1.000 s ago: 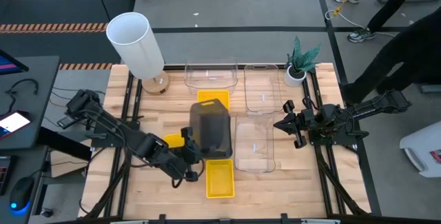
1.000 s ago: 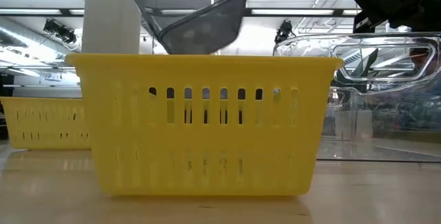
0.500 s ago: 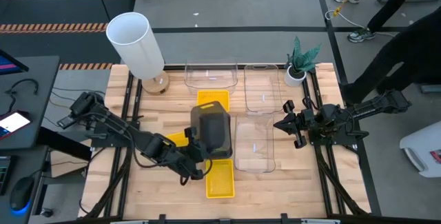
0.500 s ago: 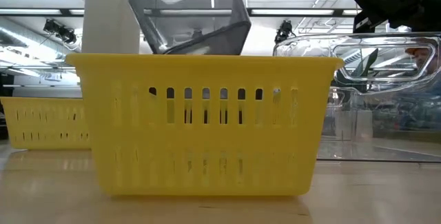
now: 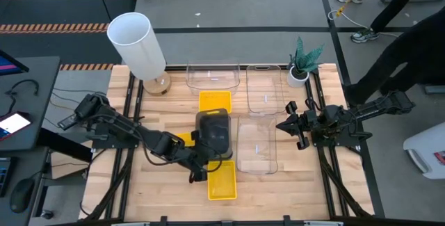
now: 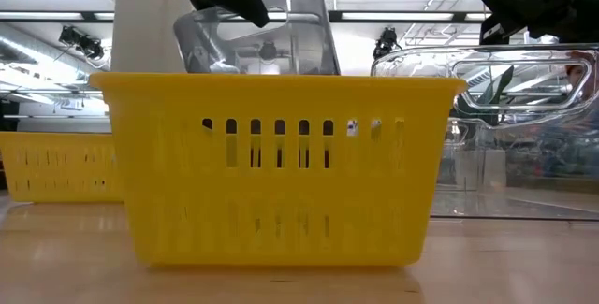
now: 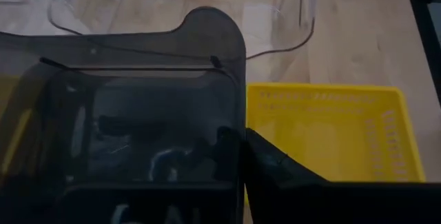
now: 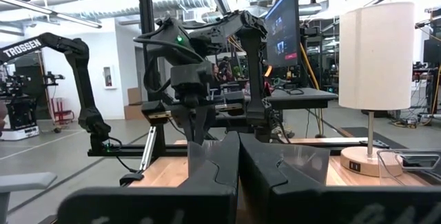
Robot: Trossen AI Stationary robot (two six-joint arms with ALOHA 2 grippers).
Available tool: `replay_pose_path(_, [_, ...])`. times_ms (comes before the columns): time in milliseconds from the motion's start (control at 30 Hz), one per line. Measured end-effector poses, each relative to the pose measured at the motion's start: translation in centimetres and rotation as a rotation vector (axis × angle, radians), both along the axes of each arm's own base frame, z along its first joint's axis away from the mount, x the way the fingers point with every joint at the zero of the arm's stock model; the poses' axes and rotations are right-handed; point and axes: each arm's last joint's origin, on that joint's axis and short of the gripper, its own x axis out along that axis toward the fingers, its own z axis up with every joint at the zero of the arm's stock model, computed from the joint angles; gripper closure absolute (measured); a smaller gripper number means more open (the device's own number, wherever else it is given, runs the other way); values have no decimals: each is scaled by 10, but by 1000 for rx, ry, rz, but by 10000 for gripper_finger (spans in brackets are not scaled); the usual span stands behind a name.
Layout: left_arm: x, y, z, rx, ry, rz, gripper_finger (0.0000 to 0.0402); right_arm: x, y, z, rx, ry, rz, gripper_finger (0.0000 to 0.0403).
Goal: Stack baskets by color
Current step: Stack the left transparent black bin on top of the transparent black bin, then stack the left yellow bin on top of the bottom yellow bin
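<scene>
My left gripper [image 5: 202, 162] is at the table's middle, shut on a dark grey basket [image 5: 214, 134], which in the low view stands behind the near yellow basket [image 6: 281, 168] with its bottom hidden. That yellow basket [image 5: 222, 179] rests on its base near the front edge. A second yellow basket [image 5: 213, 101] lies just beyond the grey one. A third yellow one [image 5: 178, 141] shows under my left arm. Three clear baskets [image 5: 257, 146] [image 5: 264, 87] [image 5: 212, 75] lie to the right and at the back. My right gripper [image 8: 238, 162] waits shut, raised at the table's right side. My left gripper holds the dark grey basket by the wall at its near end [image 7: 238, 131]. One finger [image 7: 279, 169] is outside the wall and the other shows dimly through the plastic inside. The fingers come slanting down from the table's left. The basket sits nearly upright; whether its bottom rests on anything is hidden.
A tall white cylinder lamp [image 5: 137, 44] stands at the far left corner and a small potted plant [image 5: 301, 62] at the far right. Bare wood shows at the front left [image 5: 132, 184]. People's legs are beyond the table's right side.
My left gripper has gone down and toward the table's right, turning its wrist. The dark grey basket, tipped with its bottom toward the near side before, has swung nearly upright and sunk lower behind the near yellow basket.
</scene>
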Motion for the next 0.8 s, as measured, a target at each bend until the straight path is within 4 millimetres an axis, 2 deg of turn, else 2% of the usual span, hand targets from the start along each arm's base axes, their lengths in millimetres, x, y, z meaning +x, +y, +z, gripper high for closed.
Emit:
replay_pose_path(300, [-2, 0, 2, -6, -1, -10, 259, 0, 0, 0, 0, 0, 0, 386])
replay_pose_path(400, [-4, 0, 8, -1, 13, -16, 236, 0, 0, 0, 0, 0, 0, 386])
replay_pose_path(533, [-12, -3, 21, 15, 54, -20, 229, 0, 0, 0, 0, 0, 0, 386])
replay_pose_path(800, [-34, -10, 13, 30, 228, -6, 249, 0, 0, 0, 0, 0, 0, 386])
